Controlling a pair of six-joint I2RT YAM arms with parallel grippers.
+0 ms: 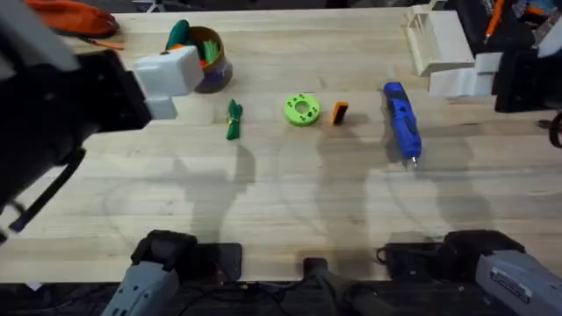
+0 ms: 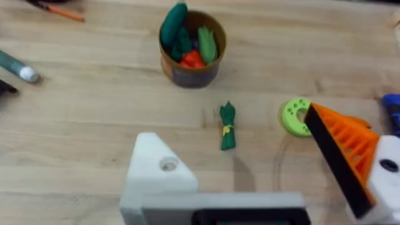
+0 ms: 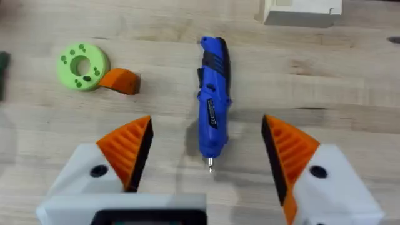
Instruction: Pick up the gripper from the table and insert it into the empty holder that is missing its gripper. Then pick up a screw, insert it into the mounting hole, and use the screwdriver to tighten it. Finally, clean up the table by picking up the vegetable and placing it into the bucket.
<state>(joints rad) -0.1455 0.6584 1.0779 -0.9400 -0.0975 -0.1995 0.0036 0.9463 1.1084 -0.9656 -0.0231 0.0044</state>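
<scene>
The orange gripper [image 1: 339, 112] [image 3: 120, 80] lies on the table [image 1: 290, 193] beside a lime-green disc [image 1: 301, 109]. My left gripper [image 2: 231, 144] hangs open high over the table. One of its sides is the holder [image 2: 156, 172] [image 1: 167, 75], a bare white mount with a hole; the other carries an orange wedge. Below it are the dark-green vegetable [image 2: 227, 127] [image 1: 234, 118] and the bucket [image 2: 192, 50] [image 1: 209, 60], full of toy vegetables. My right gripper [image 3: 207, 122] is open above the blue screwdriver [image 3: 213, 103] [image 1: 401, 121]. Dark specks dot the disc; I cannot tell whether they are screws.
A pale wooden box [image 1: 435, 39] and a white block [image 1: 461, 81] stand at the back right. A grey-green marker [image 2: 15, 67] and an orange stick [image 2: 59, 11] lie to the left of the bucket, with orange cloth [image 1: 75, 16] at the back left corner.
</scene>
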